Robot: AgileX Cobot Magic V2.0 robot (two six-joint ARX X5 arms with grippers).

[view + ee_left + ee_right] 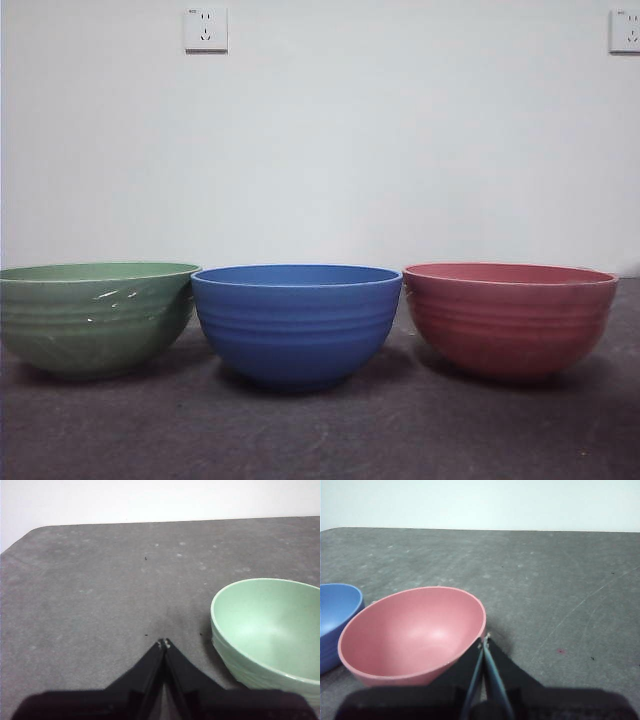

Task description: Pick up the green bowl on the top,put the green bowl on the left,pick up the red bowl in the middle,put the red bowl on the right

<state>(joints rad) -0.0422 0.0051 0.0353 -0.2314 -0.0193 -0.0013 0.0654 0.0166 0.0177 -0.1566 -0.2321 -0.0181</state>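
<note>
Three bowls stand apart in a row on the dark grey table [320,440]: the sage-green ribbed bowl [95,315] on the left, the blue ribbed bowl [297,322] in the middle, the dusty pinkish-red ribbed bowl [510,316] on the right. Both placings look done, I judge.

The left gripper [164,643] is clenched and holds nothing, with the green bowl [270,630] just beside it. The right gripper [485,639] is also closed and empty – its tips are very near the red bowl's rim [415,635].

The risk is here: a careless move of the right arm could catch this rim and push the bowl toward the blue one [335,615]. The green bowl is glossy with glints; the red one is matte.
</note>
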